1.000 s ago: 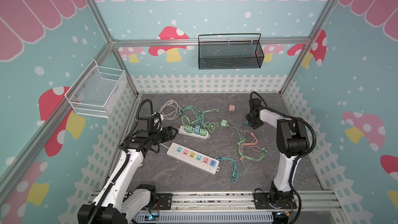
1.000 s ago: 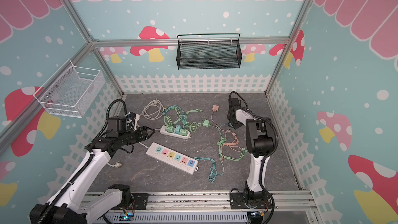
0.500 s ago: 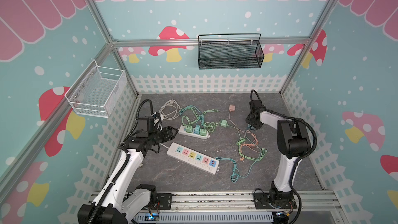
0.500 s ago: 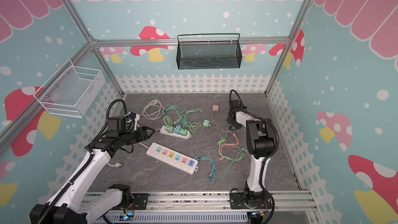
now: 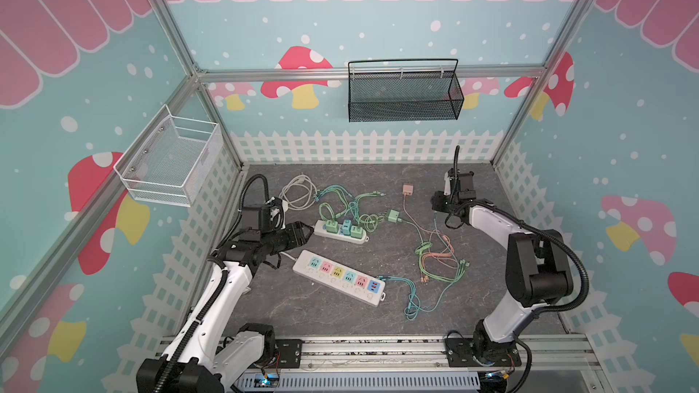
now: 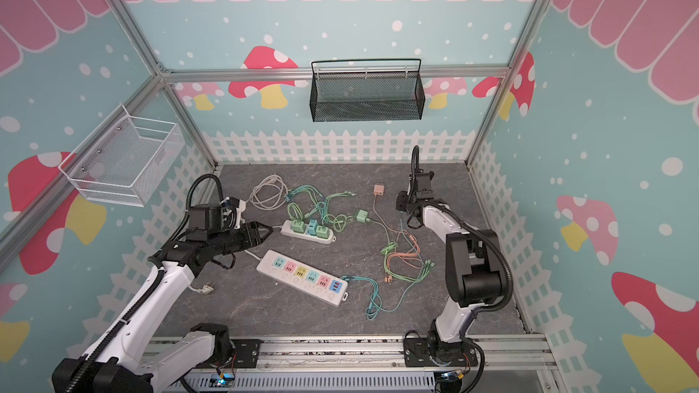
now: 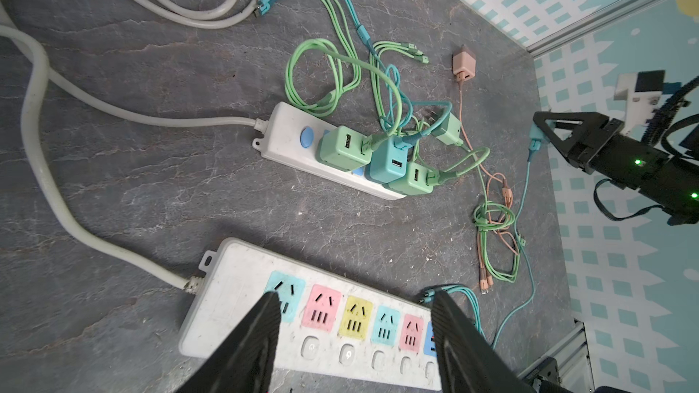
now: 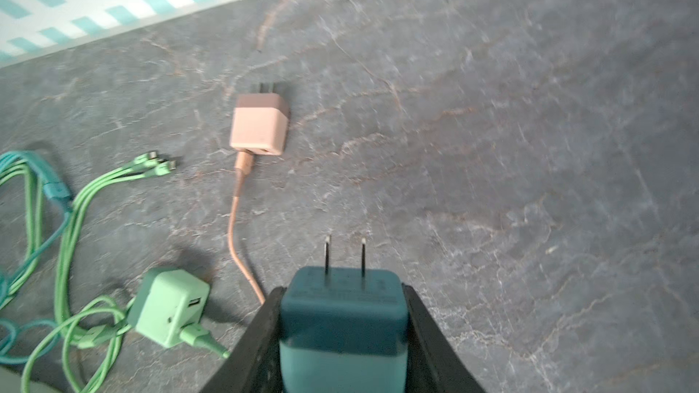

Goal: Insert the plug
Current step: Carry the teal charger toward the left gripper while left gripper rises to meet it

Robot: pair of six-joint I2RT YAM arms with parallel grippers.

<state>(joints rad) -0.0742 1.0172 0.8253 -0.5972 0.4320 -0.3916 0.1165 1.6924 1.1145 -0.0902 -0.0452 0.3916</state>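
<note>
Near the cord end of the long power strip (image 5: pixel 338 275), the left tool (image 7: pixel 354 296) hangs with jaws apart, empty. Well beyond the strip's other end, the right tool (image 8: pixel 343 291) is clamped on the teal plug (image 8: pixel 342 319), prongs pointing forward above the tabletop (image 5: pixel 302 308). Best to turn the prongs down, square over a free coloured socket, and press straight while the left tool pins the strip. Since a second ago the right jaws have narrowed onto the plug; the left arm is unchanged.
</note>
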